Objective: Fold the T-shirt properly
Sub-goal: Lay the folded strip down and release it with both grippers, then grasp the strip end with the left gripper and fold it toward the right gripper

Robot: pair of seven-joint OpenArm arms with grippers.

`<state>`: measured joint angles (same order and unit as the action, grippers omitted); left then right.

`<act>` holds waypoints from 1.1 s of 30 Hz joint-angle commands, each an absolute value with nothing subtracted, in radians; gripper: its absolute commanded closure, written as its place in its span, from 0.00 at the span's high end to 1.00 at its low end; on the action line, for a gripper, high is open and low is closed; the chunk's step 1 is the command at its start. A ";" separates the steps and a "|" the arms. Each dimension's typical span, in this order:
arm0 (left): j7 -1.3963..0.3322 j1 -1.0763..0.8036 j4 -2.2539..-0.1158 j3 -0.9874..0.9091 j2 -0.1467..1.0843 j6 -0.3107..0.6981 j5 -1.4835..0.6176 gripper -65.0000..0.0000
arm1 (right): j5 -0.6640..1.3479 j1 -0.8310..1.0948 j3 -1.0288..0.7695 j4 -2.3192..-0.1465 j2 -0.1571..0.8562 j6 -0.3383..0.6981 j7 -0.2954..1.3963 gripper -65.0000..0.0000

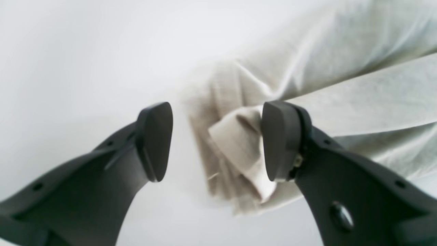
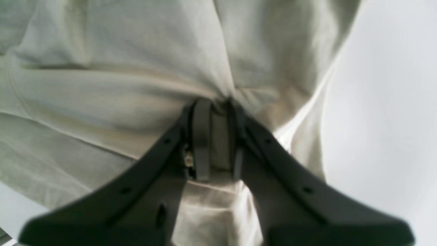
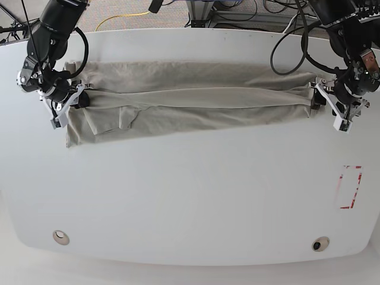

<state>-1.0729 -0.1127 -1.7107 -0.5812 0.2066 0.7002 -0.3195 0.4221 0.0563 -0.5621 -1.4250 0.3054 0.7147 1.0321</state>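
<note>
Leaning inward, both arms (image 3: 56, 44) angled downward

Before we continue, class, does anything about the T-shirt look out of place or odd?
Yes, for proper folding: the T-shirt lies in a long, wrinkled strip. Near the right hand, a loose flap sticks out askew, breaking the strip's line.

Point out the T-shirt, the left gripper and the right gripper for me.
T-shirt (image 3: 178, 123): base view, on its lower layer.
Left gripper (image 1: 217, 141): left wrist view, between its fingertips.
Right gripper (image 2: 218, 140): right wrist view, between its fingertips.
</note>
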 commanded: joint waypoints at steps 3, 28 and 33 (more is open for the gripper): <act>-1.158 -0.105 -1.758 -0.687 0.226 0.698 -0.473 0.60 | 0.381 0.059 -0.567 -1.428 0.320 0.698 1.067 0.12; -1.124 -0.136 -1.399 -0.634 0.254 0.698 -0.719 0.60 | 0.383 0.064 -0.568 -1.428 0.317 0.698 1.067 0.12; -1.127 -0.122 -1.391 -0.610 0.249 0.698 -0.719 0.59 | 0.383 0.064 -0.568 -1.428 0.317 0.698 1.067 0.12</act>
